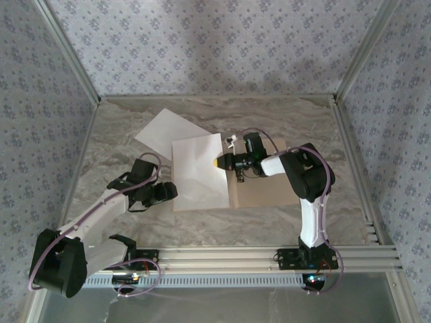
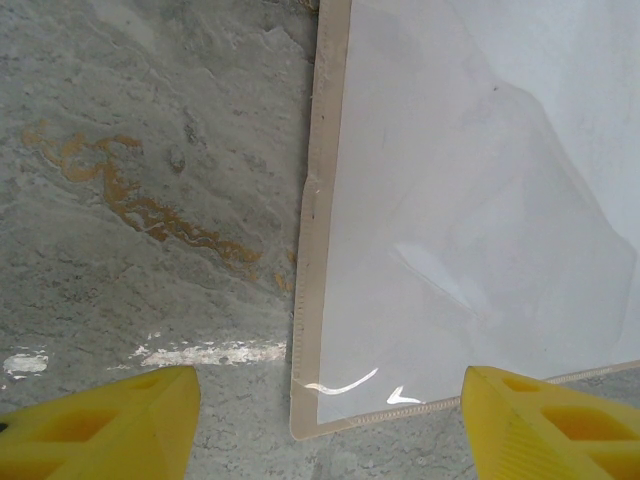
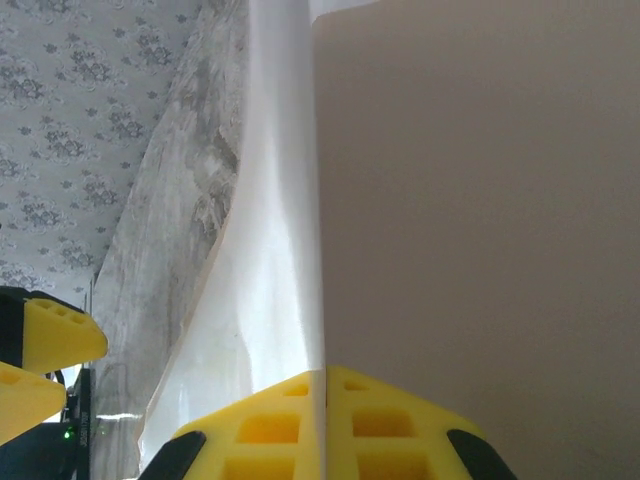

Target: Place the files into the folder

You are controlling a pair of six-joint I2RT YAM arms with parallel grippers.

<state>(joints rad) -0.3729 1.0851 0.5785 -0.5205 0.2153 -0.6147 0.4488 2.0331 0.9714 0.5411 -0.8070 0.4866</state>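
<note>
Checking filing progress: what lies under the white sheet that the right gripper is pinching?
The folder: its tan edge shows beside the sheet, and its right half lies uncovered. Anything else beneath the sheet is hidden.

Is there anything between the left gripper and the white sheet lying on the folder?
Nothing visible. The left gripper is open, and the folder corner with the white sheet on it lies straight ahead, uncovered, beyond bare table. The right gripper pinches that sheet's far edge, clear of this path.

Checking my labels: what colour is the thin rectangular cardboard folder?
Tan-brown cardboard folder, clearest in the top external view.
</note>
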